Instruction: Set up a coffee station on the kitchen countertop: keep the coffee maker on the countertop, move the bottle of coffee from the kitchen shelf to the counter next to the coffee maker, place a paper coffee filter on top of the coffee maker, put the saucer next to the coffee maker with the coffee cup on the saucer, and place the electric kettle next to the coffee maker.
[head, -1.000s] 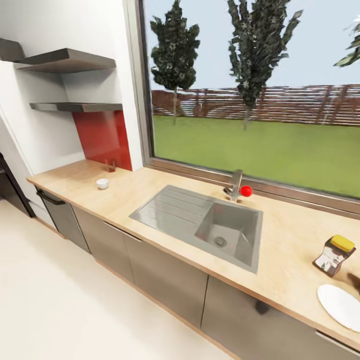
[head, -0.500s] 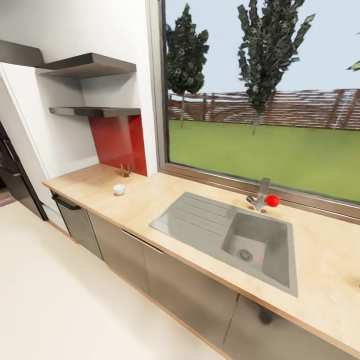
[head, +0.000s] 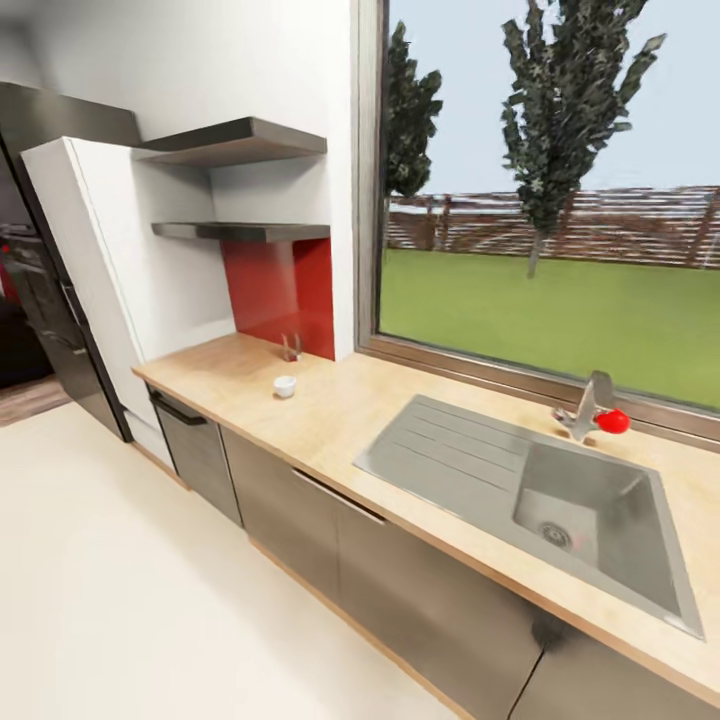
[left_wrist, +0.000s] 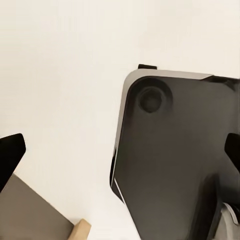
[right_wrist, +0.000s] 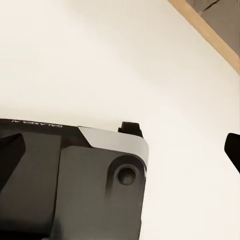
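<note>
A small white cup (head: 285, 386) stands on the light wooden countertop (head: 350, 410) near its left end, in front of the red backsplash (head: 285, 295). Two dark wall shelves (head: 240, 140) hang above that corner; their tops are hidden from this angle. In the left wrist view my left gripper (left_wrist: 120, 155) is open over the pale floor, its dark fingertips (left_wrist: 11, 152) at the picture's edges. My right gripper (right_wrist: 120, 147) is open too, fingertips (right_wrist: 10, 150) wide apart, nothing between them.
A small clear object (head: 291, 347) stands against the backsplash. A steel sink (head: 560, 500) with a faucet (head: 590, 408) and a red ball (head: 612, 421) lies under the window. A dark tall appliance (head: 45, 300) stands left. My dark base (left_wrist: 175, 160) is below the grippers.
The camera has swung left: counter and sink slid right in the picture, and the yellow-lidded jar and white plate left it at the right. The dark appliance came in at the left.
</note>
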